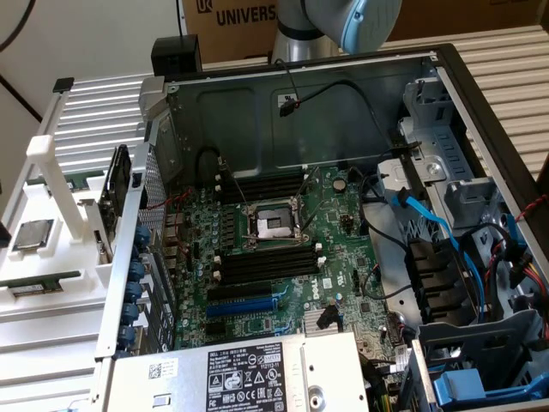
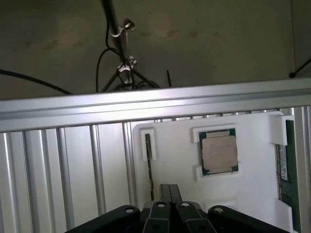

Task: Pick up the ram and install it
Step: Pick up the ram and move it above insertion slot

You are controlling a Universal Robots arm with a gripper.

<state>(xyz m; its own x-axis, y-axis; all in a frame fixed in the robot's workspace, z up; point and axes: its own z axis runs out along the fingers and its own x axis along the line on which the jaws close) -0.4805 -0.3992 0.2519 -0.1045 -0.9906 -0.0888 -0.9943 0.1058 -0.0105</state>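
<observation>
The ram (image 1: 39, 281) stands on its long edge in a white plastic holder (image 1: 51, 176) at the exterior view's left edge, in the lower left of the frame, outside the computer case (image 1: 480, 94). It is a long, thin green board. Its long axis runs nearly level across that frame, with one end cut off by the picture's border and the other pointing toward the case. Just above it in the frame, the square silver processor chip (image 1: 30, 233) sits in its own recess.

In the wrist view the ram (image 2: 285, 165) shows edge-on as a thin dark line. It is seated between two white tabs, beside the processor chip (image 2: 219, 151) and apart from it, with its long axis parallel to the chip's side edges. The holder (image 2: 180, 160) is smooth and matte, and it rests on a ribbed aluminium worktop (image 2: 48, 170).

The gripper (image 2: 170, 187) is black, and its two fingers are pressed together with nothing between them. It hangs over the white holder, nearer the ram than the chip, and touches neither.

Inside the case, the green motherboard (image 1: 283, 292) carries long black memory slots (image 1: 266, 262) on both sides of the metal processor socket (image 1: 273, 225). The grey arm (image 1: 343, 21) stands at the top centre of the exterior view.
</observation>
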